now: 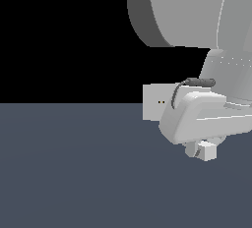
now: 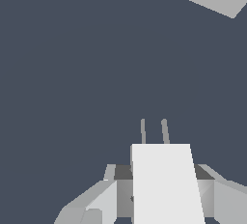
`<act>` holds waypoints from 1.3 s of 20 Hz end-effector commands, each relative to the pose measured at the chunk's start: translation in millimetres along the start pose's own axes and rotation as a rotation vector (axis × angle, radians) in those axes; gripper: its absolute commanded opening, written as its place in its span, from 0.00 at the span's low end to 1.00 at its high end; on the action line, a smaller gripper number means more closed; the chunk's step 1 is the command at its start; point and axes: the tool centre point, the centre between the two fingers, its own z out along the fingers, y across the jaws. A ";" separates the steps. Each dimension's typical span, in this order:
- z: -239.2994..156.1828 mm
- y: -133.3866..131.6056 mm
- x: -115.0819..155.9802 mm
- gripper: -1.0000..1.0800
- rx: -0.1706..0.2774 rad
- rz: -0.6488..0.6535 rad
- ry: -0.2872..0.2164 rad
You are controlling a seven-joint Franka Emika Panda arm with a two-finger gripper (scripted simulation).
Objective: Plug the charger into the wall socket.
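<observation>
The fingers (image 2: pixel 161 199) are clamped on the charger (image 2: pixel 166 184), one on each flank, low in the wrist frame; two thin prongs (image 2: pixel 154 131) stick out of its far end. In the exterior view the charger (image 1: pixel 206 151) shows under the arm (image 1: pixel 202 116), lower right, seemingly just above the bench (image 1: pixel 74 173). The socket (image 1: pixel 155 102) stands upright behind, apart from it.

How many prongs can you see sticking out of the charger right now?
2. In the wrist view both prongs, one and the other, stick out side by side from the charger held in the claw. The exterior view hides them.
</observation>
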 end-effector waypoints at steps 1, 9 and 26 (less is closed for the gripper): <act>0.5 0.4 0.0 0.00 0.000 0.000 0.000; -0.1 -0.3 0.1 0.00 0.000 0.000 0.000; -21.4 -19.6 23.9 0.00 -0.084 0.199 0.006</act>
